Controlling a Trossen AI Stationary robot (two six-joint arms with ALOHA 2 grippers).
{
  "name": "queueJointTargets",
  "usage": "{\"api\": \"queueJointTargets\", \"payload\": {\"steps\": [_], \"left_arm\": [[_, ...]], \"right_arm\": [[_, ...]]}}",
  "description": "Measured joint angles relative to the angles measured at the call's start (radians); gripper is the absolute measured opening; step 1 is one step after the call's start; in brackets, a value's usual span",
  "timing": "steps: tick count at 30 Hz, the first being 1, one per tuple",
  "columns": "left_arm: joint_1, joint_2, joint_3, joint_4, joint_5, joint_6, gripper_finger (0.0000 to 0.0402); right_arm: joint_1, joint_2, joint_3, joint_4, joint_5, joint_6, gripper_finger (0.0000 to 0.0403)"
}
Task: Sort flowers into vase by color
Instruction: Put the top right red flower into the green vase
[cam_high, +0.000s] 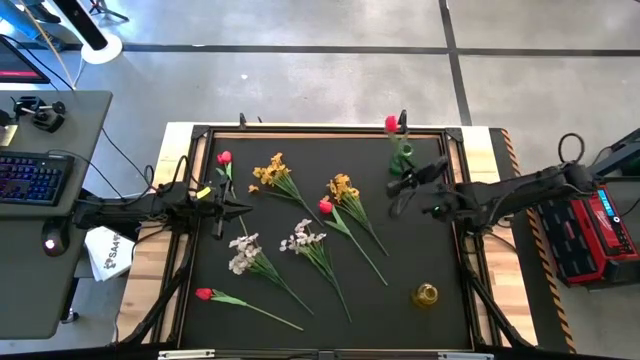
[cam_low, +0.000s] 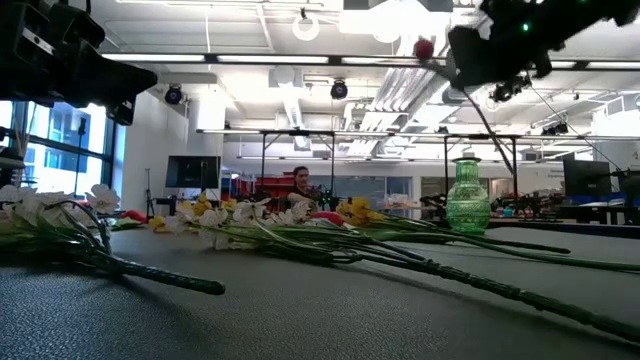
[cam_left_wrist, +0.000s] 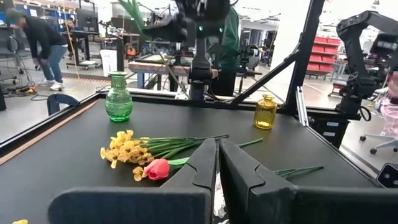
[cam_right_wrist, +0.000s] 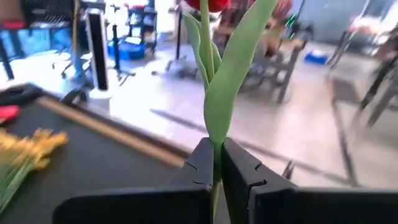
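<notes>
Red tulip (cam_right_wrist: 211, 5) | light, bendy stem | right end effector (cam_right_wrist: 217, 163) pinches it mid-stem | left end effector (cam_left_wrist: 217, 163) closed, empty

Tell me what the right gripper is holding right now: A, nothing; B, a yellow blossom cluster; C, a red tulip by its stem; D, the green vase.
C: in the right wrist view the right gripper is shut on a red tulip, its green stem pinched between the fingers.
</notes>
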Motion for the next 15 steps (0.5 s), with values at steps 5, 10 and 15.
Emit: {"api": "queueJointTargets", "payload": {"steps": [5,10,15], "left_arm": [[0.0,0.0,0.0,0.0,-0.001,0.0,0.0006],[0.0,0.0,0.0,0.001,-0.001,0.001,0.0006],[0.0,0.0,0.0,0.02,-0.001,0.002,0.0006]], "right_arm": [[-0.126,-0.038,0.0,0.343,-0.221,-0.392,0.0],[-0.291,-0.038,0.002,0.601,-0.431,-0.649,0.0],[-0.441,-0.037,0.002,0.633,-0.493,-0.69,0.0]]}}
